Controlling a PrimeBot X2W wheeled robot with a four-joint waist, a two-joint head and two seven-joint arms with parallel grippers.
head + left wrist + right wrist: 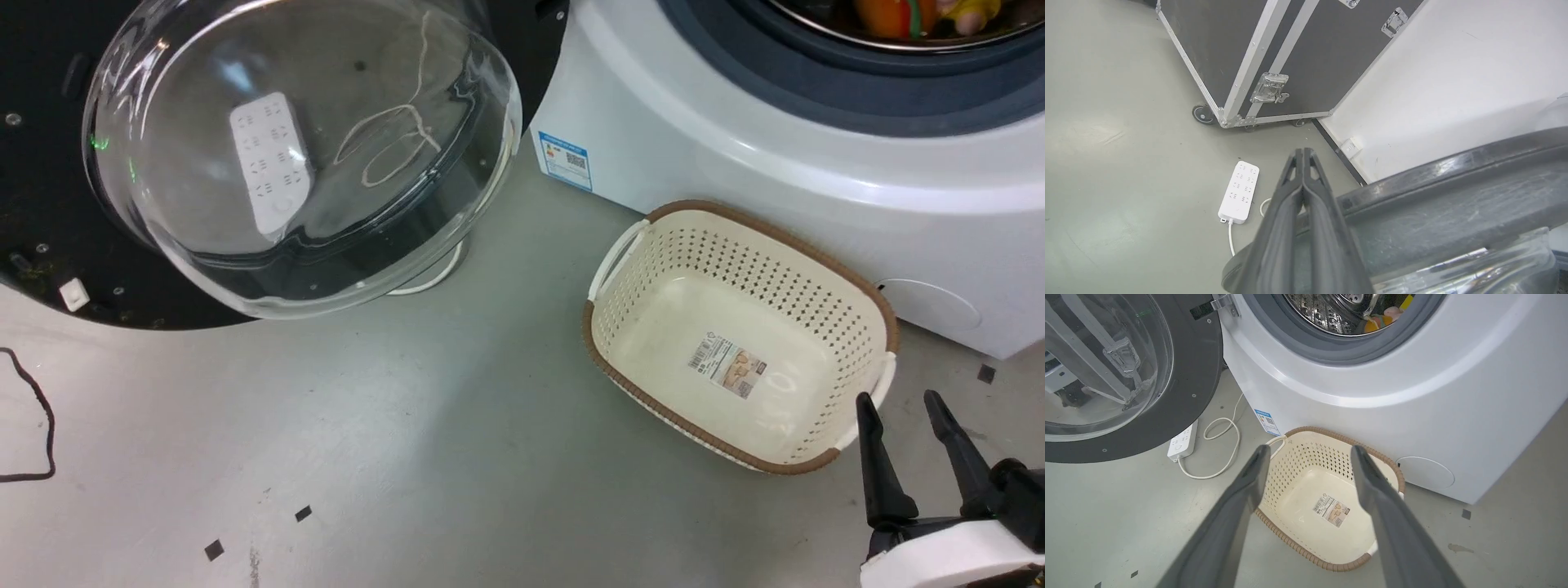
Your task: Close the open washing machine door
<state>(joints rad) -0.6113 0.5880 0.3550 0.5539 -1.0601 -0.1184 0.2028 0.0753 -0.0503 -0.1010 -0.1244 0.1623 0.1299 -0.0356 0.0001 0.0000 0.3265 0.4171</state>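
Observation:
The washing machine door point(302, 163) hangs wide open at the upper left of the head view, its clear glass bowl bulging toward me inside a glossy black rim. The white washing machine point(735, 139) stands to its right, with clothes visible in the drum opening point(1347, 318). My left gripper point(1303, 152) is shut, empty, and its fingers reach across the door's black rim point(1453, 192); whether they touch it I cannot tell. My right gripper point(898, 400) is open and empty, low at the right, just right of the basket's near corner.
A cream laundry basket point(816, 269) with a brown rim sits empty on the grey floor before the machine. A white power strip point(1183, 441) and its cord lie under the door. Behind the door stand a dark wheeled flight case point(1274, 61) and a white wall.

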